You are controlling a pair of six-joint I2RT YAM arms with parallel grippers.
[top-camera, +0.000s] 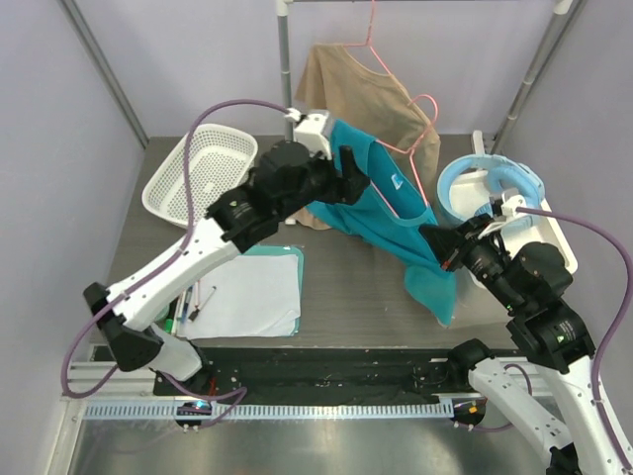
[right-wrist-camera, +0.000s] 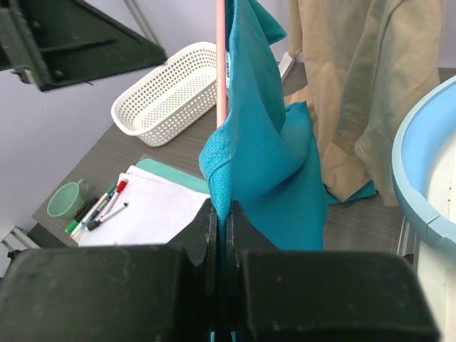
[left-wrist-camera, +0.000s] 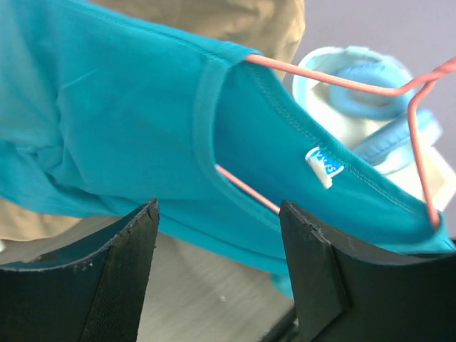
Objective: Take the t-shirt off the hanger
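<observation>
We see a blue-green cloth t-shirt (top-camera: 381,208), a thin pink wire hanger (right-wrist-camera: 221,64), a tan cloth shirt (top-camera: 361,94) and a white holey plastic basket (top-camera: 198,168).

Left fingers (left-wrist-camera: 125,278) apart, right fingers (right-wrist-camera: 207,229) pressed together

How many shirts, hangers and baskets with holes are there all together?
Shirts: 2, blue shirt and tan shirt
Hangers: 2, lower hanger and upper hanger, both pink
Baskets: 1, white basket
Total: 5
</observation>
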